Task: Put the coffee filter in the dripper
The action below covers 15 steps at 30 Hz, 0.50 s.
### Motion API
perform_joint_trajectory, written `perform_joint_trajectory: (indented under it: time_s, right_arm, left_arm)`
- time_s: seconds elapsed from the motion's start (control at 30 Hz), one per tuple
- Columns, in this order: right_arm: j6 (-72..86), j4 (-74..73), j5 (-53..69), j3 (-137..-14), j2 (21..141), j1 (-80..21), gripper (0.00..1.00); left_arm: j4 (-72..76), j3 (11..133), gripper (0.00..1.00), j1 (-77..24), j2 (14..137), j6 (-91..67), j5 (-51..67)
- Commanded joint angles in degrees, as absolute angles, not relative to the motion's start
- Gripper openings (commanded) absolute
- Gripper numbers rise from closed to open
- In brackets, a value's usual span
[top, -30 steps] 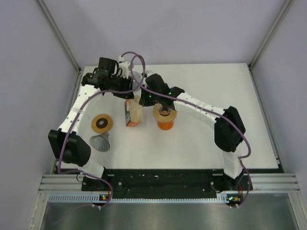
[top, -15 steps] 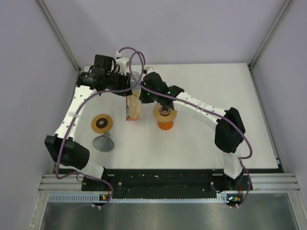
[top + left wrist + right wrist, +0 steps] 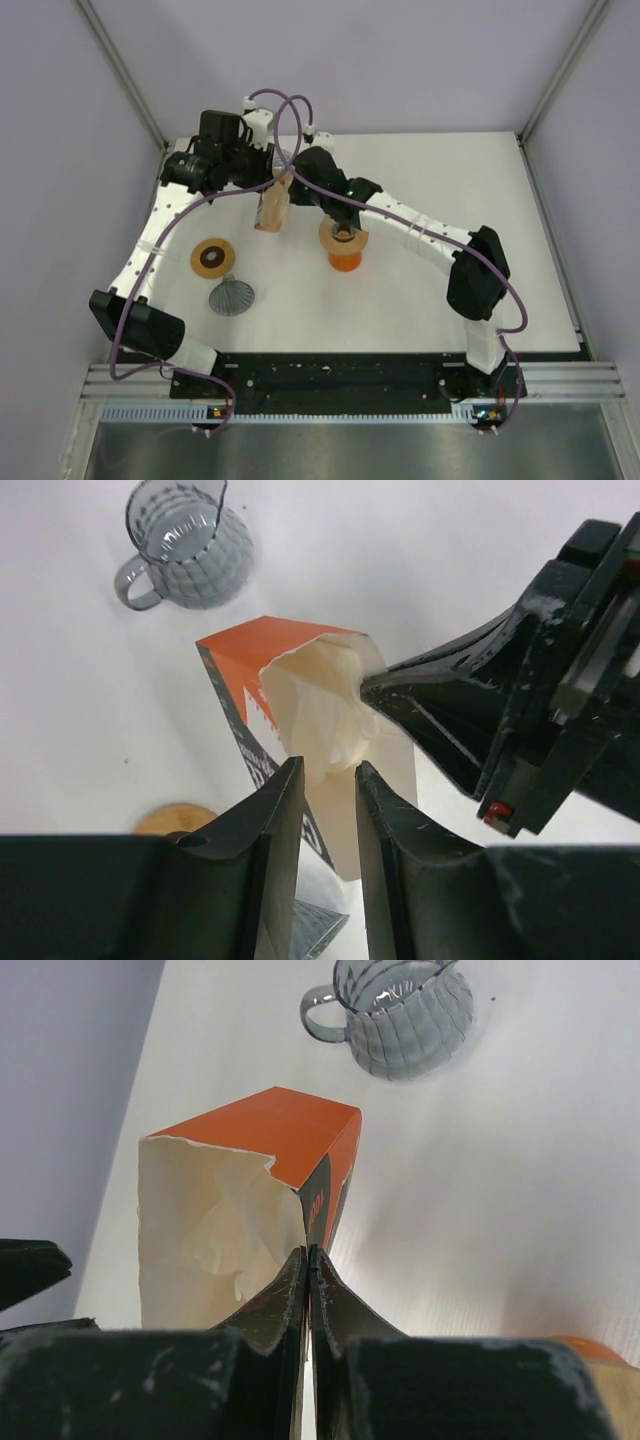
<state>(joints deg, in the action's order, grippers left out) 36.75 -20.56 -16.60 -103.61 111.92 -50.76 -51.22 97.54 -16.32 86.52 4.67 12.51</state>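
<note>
Wrist views alone: left jaws slightly spread astride filter [image 3: 320, 700], right jaws pinching box [image 3: 265, 1130] rim, glass jug [image 3: 190, 540] beyond.

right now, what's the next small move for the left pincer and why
Probably close the left pincer on the coffee filter: its fingers sit apart either side of the paper poking from the orange box, which the right pincer pinches at its torn edge.

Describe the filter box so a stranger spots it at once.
Above the white table, look left of centre, in my grippers, near the ribbed glass pitcher. The filter box is the only carton there: orange, torn open, pale paper filters poking out.
</note>
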Motion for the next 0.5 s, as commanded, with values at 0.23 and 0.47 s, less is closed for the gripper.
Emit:
perform_joint_trajectory:
  time_s: [0.23, 0.47]
  right_arm:
    - [41.5, -13.4, -17.4, -103.3, 110.0, -51.2, 0.0]
    - [41.8, -11.8, -16.8, -100.6, 108.1, -50.7, 0.0]
  left_arm:
    - [-45.4, 101.0, 0.27, -24.8, 88.1, 9.4, -2.8]
    - [-45.0, 99.8, 0.29, -24.8, 91.3, 11.2, -7.3]
